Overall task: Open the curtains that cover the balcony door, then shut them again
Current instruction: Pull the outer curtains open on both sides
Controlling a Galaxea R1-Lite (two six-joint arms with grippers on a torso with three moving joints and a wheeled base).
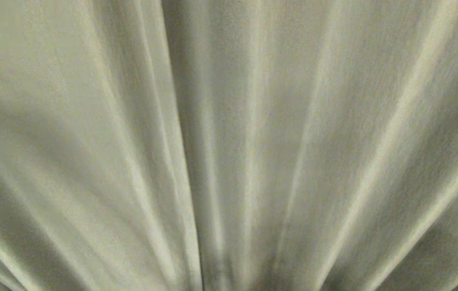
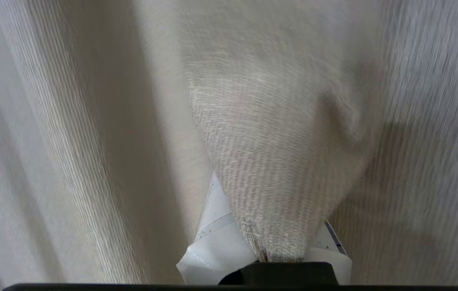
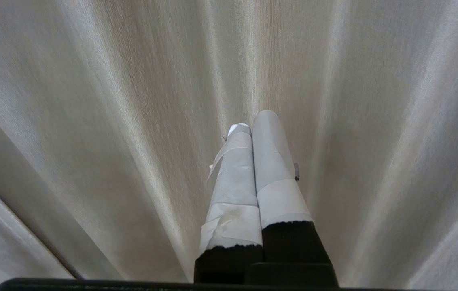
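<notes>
The left end effector [image 2: 271, 246] pinches a fold of the curtains [image 2: 277, 141]; the right end effector [image 3: 253, 121], closed and empty, points at the fabric.

Cream pleated curtains [image 1: 253, 141] hang drawn together, filling the view, one fold bunched.

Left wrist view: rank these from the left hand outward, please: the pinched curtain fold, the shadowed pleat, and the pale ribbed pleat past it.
1. Pinched curtain fold: clamped in the shut left hand.
2. Shadowed pleat: beside the fold.
3. Pale ribbed pleat: beyond the shadowed one.
</notes>
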